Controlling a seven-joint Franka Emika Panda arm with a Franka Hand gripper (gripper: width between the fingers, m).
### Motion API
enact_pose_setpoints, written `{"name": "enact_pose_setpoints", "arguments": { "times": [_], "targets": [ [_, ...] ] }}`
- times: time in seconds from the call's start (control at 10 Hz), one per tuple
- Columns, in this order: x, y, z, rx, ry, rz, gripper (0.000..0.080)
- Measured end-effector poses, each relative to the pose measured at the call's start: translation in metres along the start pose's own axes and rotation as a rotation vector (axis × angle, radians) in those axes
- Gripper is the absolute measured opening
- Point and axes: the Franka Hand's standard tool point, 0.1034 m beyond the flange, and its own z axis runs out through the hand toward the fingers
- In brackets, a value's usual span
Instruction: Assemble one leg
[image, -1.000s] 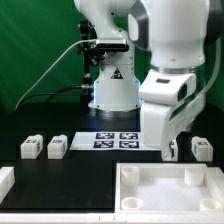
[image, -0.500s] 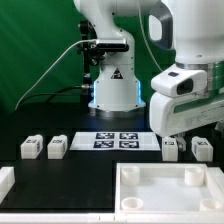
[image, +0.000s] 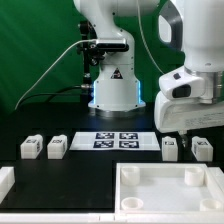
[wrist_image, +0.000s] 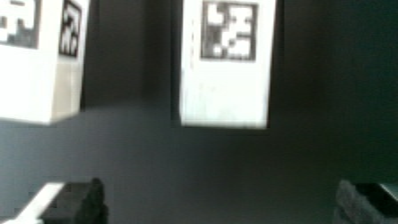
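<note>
**Gripper open above the right-side legs**

Black table (image: 90, 165), green curtain behind. From the exterior view's left: far-left leg (image: 28, 148) and second leg (image: 56, 147) stand side by side, prob. parked in a row so the arm finds them easily. Next is the marker board (image: 117, 140), flat in the middle. Then third leg (image: 170, 147) and far-right leg (image: 202, 149), near each other, not touching. Tray (image: 165, 195) lies in front, no leg mounted yet. Gripper (wrist_image: 214, 205) hangs above this right pair, fingers spread wide, grasping nothing. Wrist view shows one leg approx. centred btw. the fingers, so I judge it is lining up for a descent. Which of the two, cannot tell.
</note>
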Motion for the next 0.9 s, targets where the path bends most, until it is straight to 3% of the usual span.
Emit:
{"name": "enact_pose_setpoints", "arguments": {
  "times": [0.4,0.6,0.7,0.9],
  "targets": [
    [0.0,-0.008,0.001,0.003,-0.358,-0.002,0.0649],
    [-0.01,-0.007,0.001,0.001,-0.527,-0.007,0.0649],
    [-0.001,-0.008,0.004,0.009,-0.529,-0.007,0.0649],
    [-0.011,-0.012,0.014,-0.004,-0.538,0.011,0.0649]
  ]
}}
